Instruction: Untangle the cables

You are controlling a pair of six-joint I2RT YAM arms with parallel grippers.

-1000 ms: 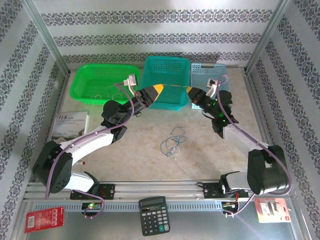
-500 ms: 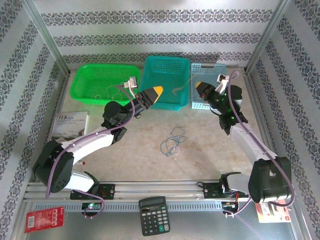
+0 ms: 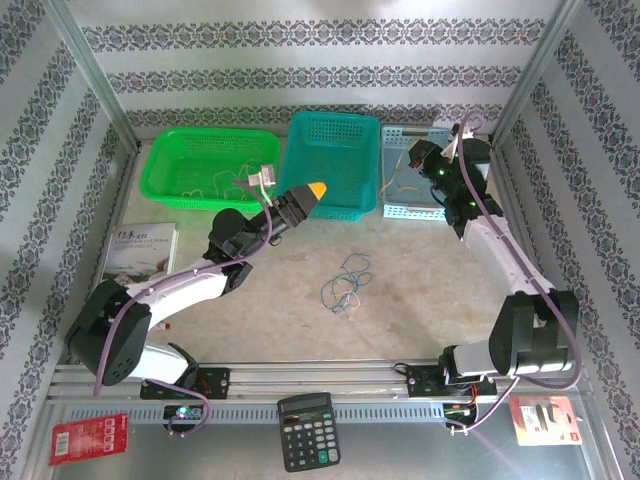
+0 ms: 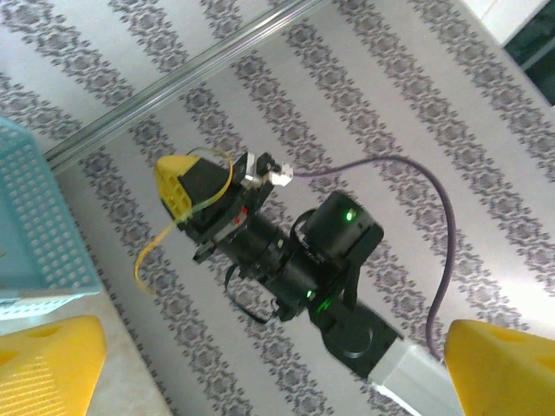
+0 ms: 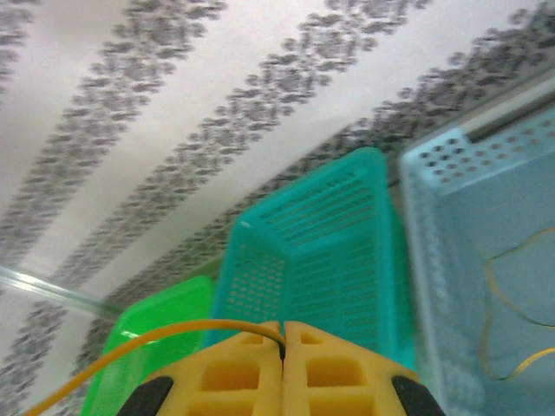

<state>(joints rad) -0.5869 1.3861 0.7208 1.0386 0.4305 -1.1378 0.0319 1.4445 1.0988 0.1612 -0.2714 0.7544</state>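
One yellow cable [image 5: 165, 336] now freed: left tool [image 3: 310, 190] just let go, jaws wide; right tool [image 5: 284, 347] clenched on it, carried over light-blue basket [image 3: 400, 211]. Left to do: blue tangle [image 3: 345, 283] on worktop [image 3: 420, 290].

yellow cable [image 5: 208, 323]: cut off lower-left | light-blue basket [image 5: 451, 160]: blurred

Left arm [image 3: 180, 286] — reaches from its base at the near left diagonally toward the far middle, with the wrist turned to the right.
Left gripper [image 3: 314, 189]: yellow fingers spread wide apart with nothing between them.
Right arm [image 3: 495, 240] — stretched from its base at the near right along the right side to the far end.
Right gripper [image 3: 413, 156]: points left, with its yellow fingers pressed together, pinching a thin yellow cable [image 5: 173, 333].
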